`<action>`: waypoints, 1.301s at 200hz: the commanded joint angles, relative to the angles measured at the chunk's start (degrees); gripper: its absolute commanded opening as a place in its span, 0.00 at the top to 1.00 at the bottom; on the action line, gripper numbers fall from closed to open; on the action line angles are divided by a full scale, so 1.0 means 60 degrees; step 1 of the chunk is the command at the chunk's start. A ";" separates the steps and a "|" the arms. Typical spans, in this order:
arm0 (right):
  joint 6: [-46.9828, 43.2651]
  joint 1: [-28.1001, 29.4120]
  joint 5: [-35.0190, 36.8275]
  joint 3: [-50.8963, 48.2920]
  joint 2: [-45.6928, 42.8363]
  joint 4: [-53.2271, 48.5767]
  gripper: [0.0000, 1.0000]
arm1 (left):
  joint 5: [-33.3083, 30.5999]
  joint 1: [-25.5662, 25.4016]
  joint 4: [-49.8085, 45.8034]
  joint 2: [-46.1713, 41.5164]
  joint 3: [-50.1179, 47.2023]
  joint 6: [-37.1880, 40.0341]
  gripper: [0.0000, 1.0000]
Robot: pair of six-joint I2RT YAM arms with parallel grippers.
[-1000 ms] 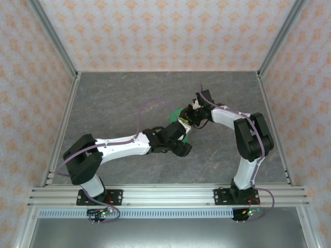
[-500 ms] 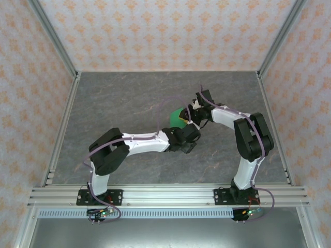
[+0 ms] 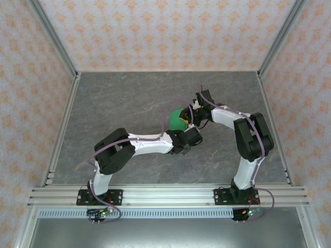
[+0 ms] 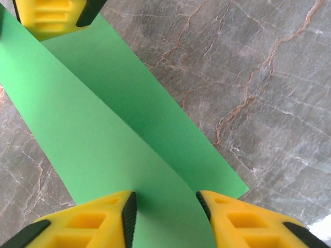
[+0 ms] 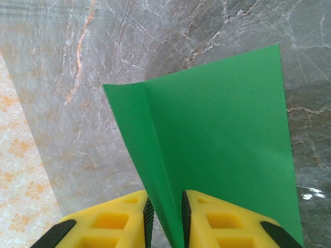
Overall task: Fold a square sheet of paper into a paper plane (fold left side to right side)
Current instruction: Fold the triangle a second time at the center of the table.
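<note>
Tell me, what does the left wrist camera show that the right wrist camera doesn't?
Left wrist view: the green paper as a long diagonal band, the left fingers standing apart on either side of it at the bottom, and one of the right fingers at the top left corner. Right wrist view: the right fingers part open around the paper's edge, a sharp crease running up from them, and patterned wallpaper at the left. Both: green paper, yellow fingers, the grey marbled table.

The square sheet of paper [image 5: 217, 129] is smooth and matt; the table [image 5: 77, 103] looks like veined, faintly glossy stone.
</note>
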 commanded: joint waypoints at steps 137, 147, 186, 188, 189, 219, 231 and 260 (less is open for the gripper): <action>-0.0964 -0.0449 0.0983 0.0250 -0.1442 -0.0401 0.45 | 0.1022 0.0086 0.0168 -0.1330 -0.0716 -0.0243 0.94; -0.1087 -0.0561 0.1151 0.0173 -0.1810 -0.0488 0.41 | 0.1310 0.0203 0.0311 -0.1391 -0.0814 -0.0375 0.96; -0.1668 -0.0779 0.2007 -0.0378 -0.3090 -0.1255 0.34 | 0.2802 0.0869 0.1128 -0.1866 -0.1400 -0.0790 1.00; -0.1702 -0.0786 0.2027 -0.0398 -0.3150 -0.1282 0.34 | 0.2892 0.0915 0.1170 -0.1891 -0.1423 -0.0802 1.00; -0.1720 -0.0782 0.2038 -0.0426 -0.3172 -0.1296 0.34 | 0.2943 0.0933 0.1199 -0.1905 -0.1444 -0.0807 1.00; -0.1820 -0.0768 0.1722 -0.1298 -0.3799 -0.1295 0.35 | 0.4432 0.1614 0.1841 -0.2184 -0.1922 -0.1223 1.00; -0.1745 -0.0715 0.1487 -0.1739 -0.4031 -0.1187 0.36 | 0.4848 0.1870 0.2071 -0.2273 -0.2150 -0.1332 1.00; -0.1392 -0.0264 0.1032 -0.2729 -0.4322 -0.0623 0.48 | 0.5822 0.2385 0.2256 -0.2307 -0.2340 -0.1485 1.00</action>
